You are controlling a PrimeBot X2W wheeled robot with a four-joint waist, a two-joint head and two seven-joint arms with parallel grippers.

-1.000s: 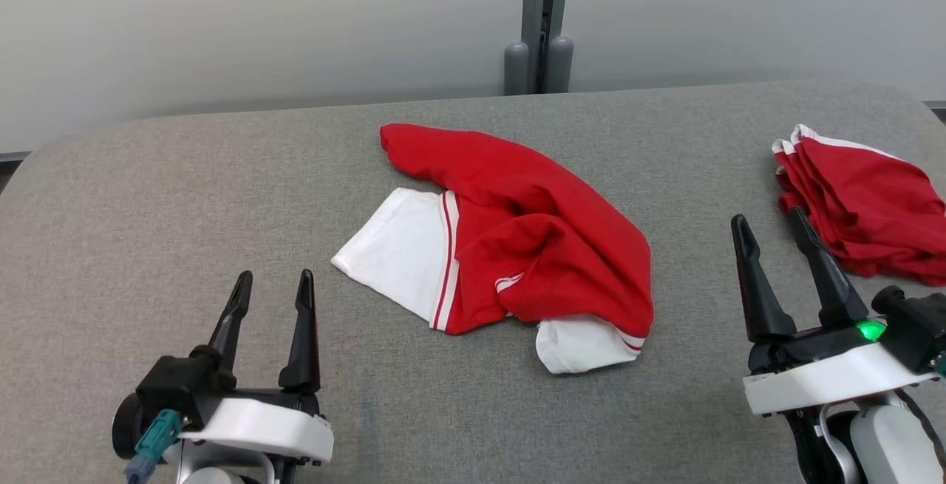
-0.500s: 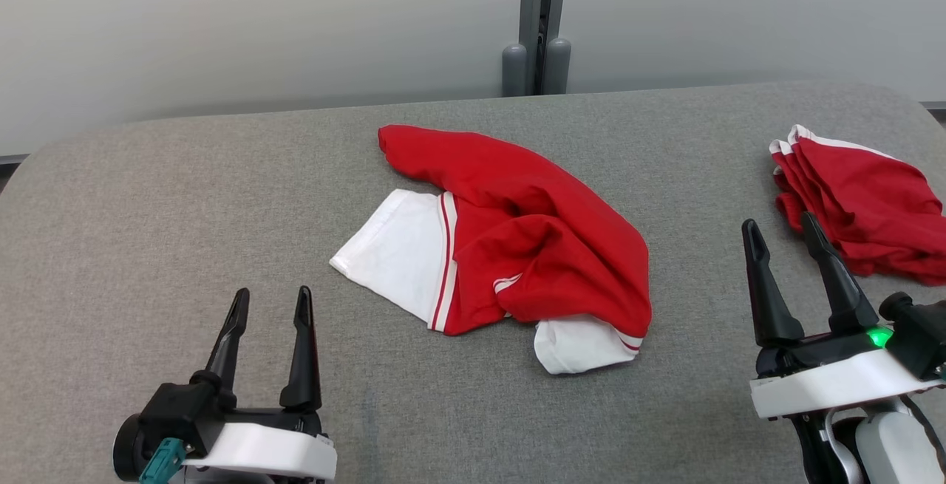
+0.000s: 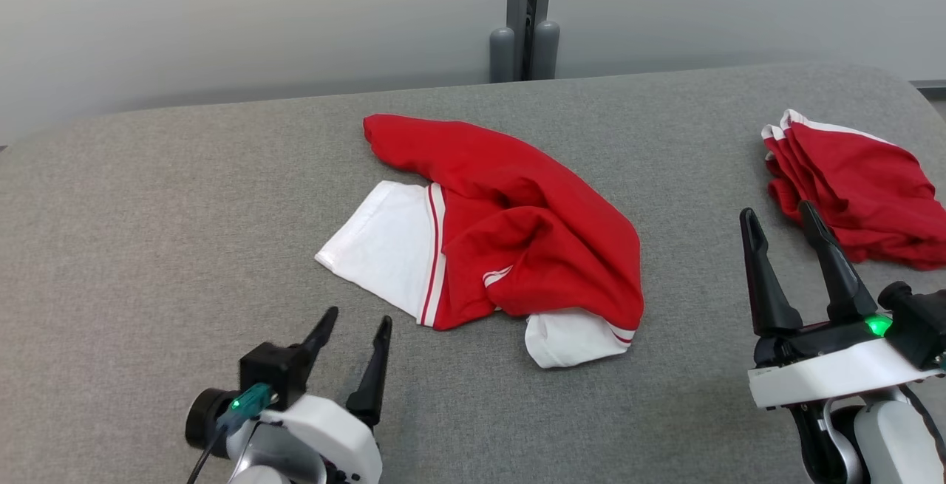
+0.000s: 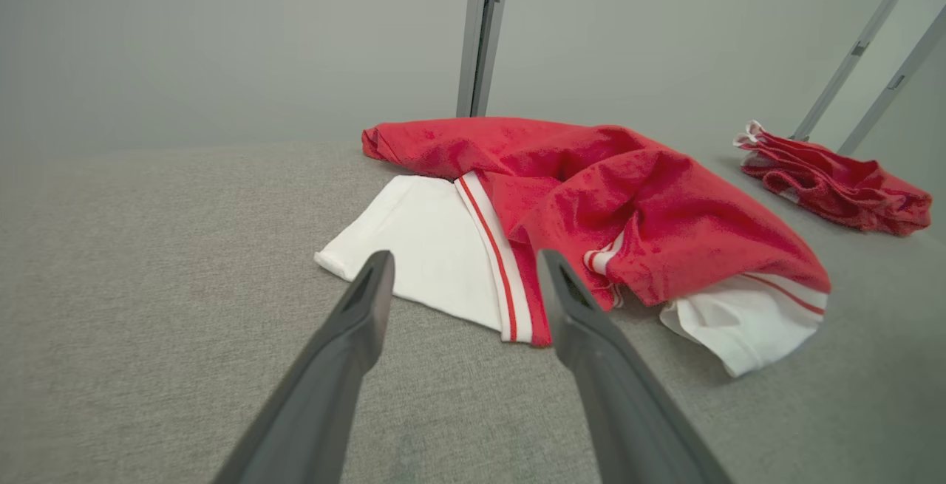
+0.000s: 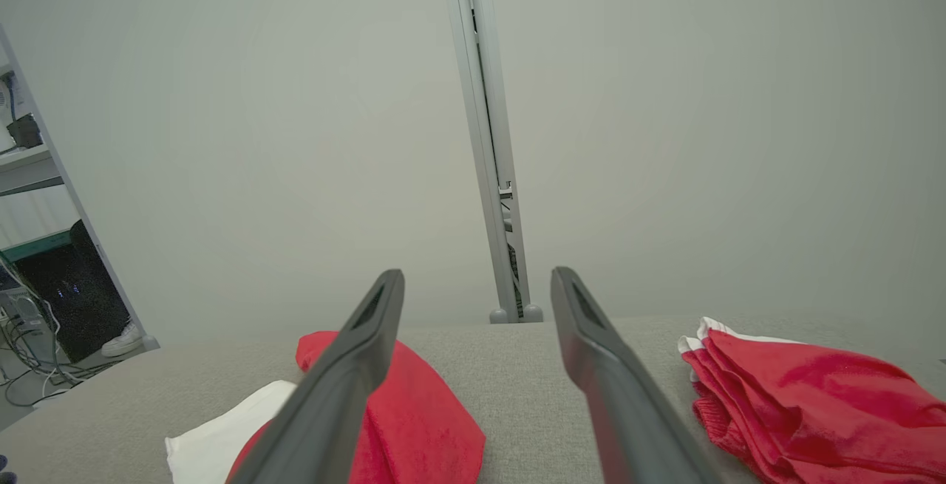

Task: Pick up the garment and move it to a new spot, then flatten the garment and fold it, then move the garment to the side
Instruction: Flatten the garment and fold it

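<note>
Nearest to you, at the bottom left of the head view, your left gripper is released: its two dark fingers stand apart with nothing between them, tips angled up and to the right toward the cloth. In the left wrist view the grey table and the near hem of the cloth show through the gap between those fingers, and the tips stop short of the fabric.

At the lower right of the head view your right gripper is also spread wide and holds nothing, fingers pointing up the frame.

Between the two, in the middle of the frame, lies the garment, crumpled and unfolded on the table. It is red with white parts. One white sleeve, edged with red stripes, lies flat at its left, and a second white piece sticks out from under its lower right edge. A red arm of cloth stretches away toward the upper left.

Farther back, at the right edge of the frame, a folded red pile with white trim sits just beyond the right gripper's fingertips, well apart from the garment.

Behind the table, at top centre, a grey post rises against a pale wall.
</note>
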